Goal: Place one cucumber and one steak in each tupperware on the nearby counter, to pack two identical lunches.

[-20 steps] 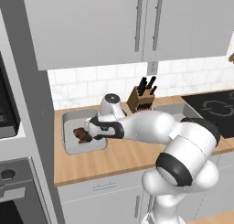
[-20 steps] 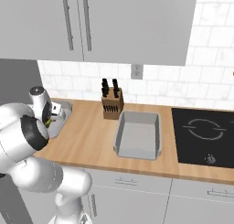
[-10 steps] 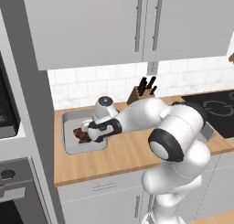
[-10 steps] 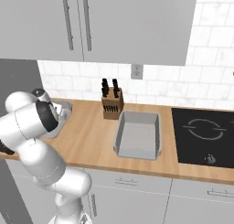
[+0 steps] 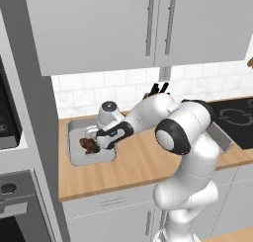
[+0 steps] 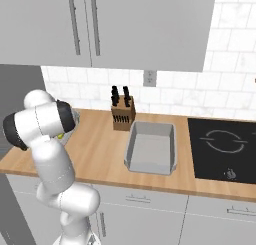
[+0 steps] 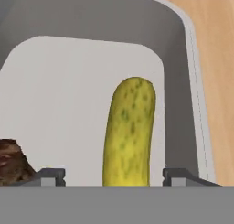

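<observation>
The yellow-green cucumber (image 7: 129, 131) lies in the left tupperware (image 7: 91, 17), pointing at its far wall. The dark brown-red steak (image 7: 13, 161) lies to its left in the same tray. My gripper (image 7: 114, 176) hangs low over the tray, open, one fingertip (image 7: 51, 175) on each side of the cucumber with a gap left and right. From the left base view, the gripper (image 5: 101, 143) is inside that tupperware (image 5: 74, 157) beside the steak (image 5: 89, 145). The second tupperware (image 6: 150, 151) stands empty in the middle of the counter (image 6: 100, 149).
A knife block (image 6: 123, 115) stands at the tiled wall behind the empty tray. The black stovetop (image 6: 225, 141) takes up the counter's right end. Wall cabinets hang overhead. An oven column stands left of the counter (image 5: 29, 137).
The jaws have opened and let go of the cucumber, which now rests in the left tupperware. The arm has risen a little from that tray.
</observation>
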Motion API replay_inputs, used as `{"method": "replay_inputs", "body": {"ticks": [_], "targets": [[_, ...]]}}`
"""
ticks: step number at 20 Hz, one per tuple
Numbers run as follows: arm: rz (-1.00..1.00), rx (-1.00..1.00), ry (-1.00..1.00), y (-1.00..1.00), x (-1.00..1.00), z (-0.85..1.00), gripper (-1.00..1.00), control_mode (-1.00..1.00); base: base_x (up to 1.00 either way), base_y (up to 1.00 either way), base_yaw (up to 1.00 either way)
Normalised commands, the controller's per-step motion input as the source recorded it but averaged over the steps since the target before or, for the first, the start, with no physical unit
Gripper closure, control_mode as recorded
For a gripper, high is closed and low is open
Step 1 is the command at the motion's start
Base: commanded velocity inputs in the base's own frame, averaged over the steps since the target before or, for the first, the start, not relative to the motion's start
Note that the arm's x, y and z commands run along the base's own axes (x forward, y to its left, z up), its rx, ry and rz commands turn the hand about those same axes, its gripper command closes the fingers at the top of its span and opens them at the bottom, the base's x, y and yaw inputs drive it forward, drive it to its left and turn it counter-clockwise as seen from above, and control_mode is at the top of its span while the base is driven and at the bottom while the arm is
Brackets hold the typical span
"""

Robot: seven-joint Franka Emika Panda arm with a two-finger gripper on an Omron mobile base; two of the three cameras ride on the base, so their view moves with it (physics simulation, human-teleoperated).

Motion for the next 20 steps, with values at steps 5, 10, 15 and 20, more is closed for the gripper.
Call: {"method": "replay_inputs", "body": {"ticks": [5,10,15,20], "targets": [[-0.04,0.0,0.0,-0.07,-0.29,0.47,-1.0,-1.0,0.0,0.0,0.0],[-0.08,0.04,0.0,-0.54,-0.52,0.98,-1.0,-1.0,0.0,0.0,0.0],[-0.07,0.04,0.0,-0.84,-0.54,0.46,-1.0,-1.0,0.0,0.0,0.0],[0.0,-0.11,-0.14,-0.45,-0.41,-0.46,-1.0,-1.0,0.0,0.0,0.0]]}}
